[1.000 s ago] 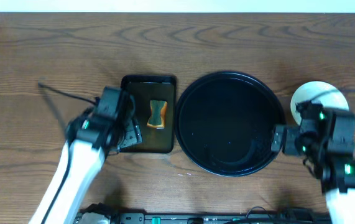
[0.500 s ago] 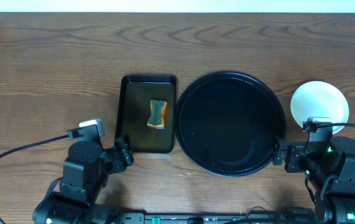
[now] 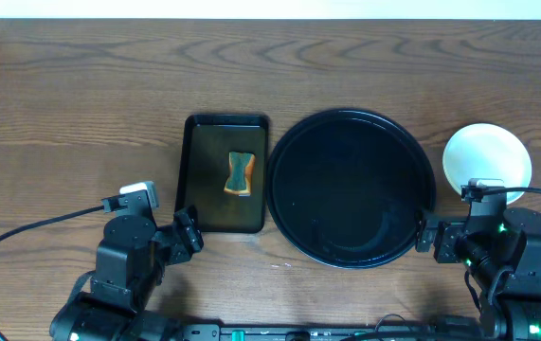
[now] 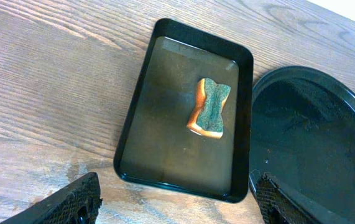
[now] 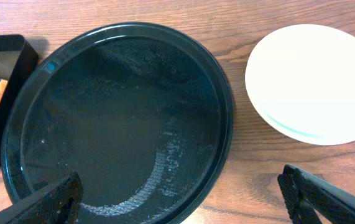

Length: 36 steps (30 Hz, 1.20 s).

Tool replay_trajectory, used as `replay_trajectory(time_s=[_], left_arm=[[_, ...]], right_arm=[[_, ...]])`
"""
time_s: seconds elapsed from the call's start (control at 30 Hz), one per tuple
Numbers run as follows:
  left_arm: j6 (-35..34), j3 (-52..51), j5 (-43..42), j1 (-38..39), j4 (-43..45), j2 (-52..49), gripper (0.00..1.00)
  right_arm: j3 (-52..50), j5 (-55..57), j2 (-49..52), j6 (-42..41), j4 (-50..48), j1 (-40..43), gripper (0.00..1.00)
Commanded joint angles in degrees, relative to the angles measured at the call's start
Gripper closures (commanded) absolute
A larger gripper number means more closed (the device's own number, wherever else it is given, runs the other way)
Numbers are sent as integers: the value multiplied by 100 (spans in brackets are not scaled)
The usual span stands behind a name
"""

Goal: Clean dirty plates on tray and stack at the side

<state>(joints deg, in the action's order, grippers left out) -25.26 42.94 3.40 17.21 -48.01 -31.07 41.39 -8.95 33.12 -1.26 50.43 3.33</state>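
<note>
The large round black tray sits mid-table and holds no plates; wet streaks show on its floor in the right wrist view. The plates stand in a stack on the table right of the tray. The top one is pale, and a mint edge shows beneath it in the right wrist view. My left gripper is open and empty at the table's front, just before the rectangular tray. My right gripper is open and empty over the round tray's front right rim.
A smaller rectangular black tray lies left of the round tray, with an orange and green sponge in it, also shown in the left wrist view. Bare wooden table lies behind and to the far left.
A second ago both arms reached further in, the left over the rectangular tray's left edge, the right beside the plates. Both have pulled back to the front edge and stayed still since.
</note>
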Motion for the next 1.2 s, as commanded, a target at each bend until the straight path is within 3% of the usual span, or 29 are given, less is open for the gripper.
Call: replay_trajectory(time_s=[0.0,0.2,0.53,0.73,0.97,1.17], left_arm=[[52,-39,74,17,11,-26,19],[52,-39,74,17,11,-26,19],[52,-39,74,17,11,-26,19],[52,-39,74,17,11,-26,19],[52,-39,76,17,11,-26,19],[52,-39,74,17,11,-26,19]], right_arm=[[-70,57,-74,-83,28,-44,1],[-243,151,-835,46,-527,-66,1],[-2669,-90,-3032,9,-4089,-662,1],[-4035,413,-3285,-299,-6043,-671,1],[-4107,717,-3283,-299,-4540,-706,1],[-4107,743,-3268,-295,-4621,-710,1]])
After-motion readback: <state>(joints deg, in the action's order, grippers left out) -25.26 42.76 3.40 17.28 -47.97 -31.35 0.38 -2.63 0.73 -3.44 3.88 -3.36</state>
